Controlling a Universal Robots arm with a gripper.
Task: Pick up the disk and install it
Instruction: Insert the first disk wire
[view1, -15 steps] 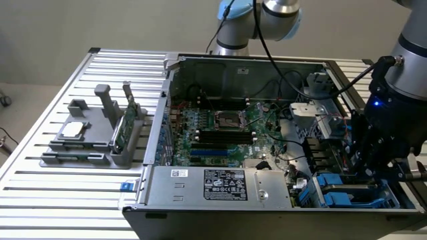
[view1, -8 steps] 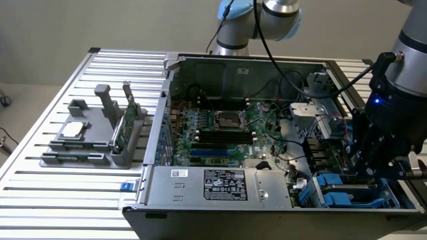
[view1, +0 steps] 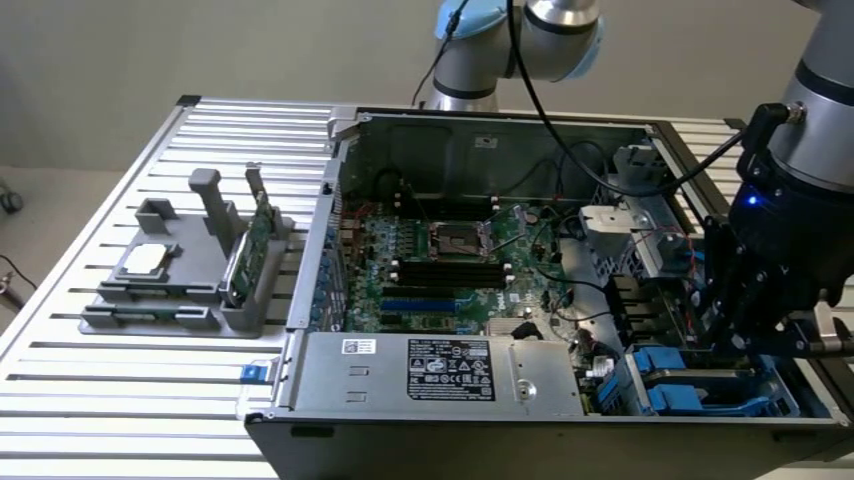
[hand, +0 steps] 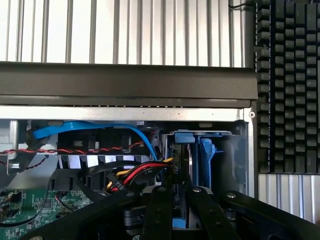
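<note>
Blue-railed disk (hand: 192, 160) gripped edge-on in the narrowed claw (hand: 176, 200), lowered into the computer case (view1: 400, 410) bay; cables (hand: 135, 175) just beside.

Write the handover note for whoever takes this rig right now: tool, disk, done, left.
Tool: down inside the PC case, at the drive bay corner on the exterior view's right; its fingers are closed on the disk.
Disk: held on edge, blue rails showing, at the mouth of the bay next to the blue cable and the red-yellow power leads.
Done: disk picked up and carried to the bay.
Left: whether it is fully seated cannot be told; the tool has not let go.
Holder on the table on the exterior view's left holds a chip and a green card.
</note>
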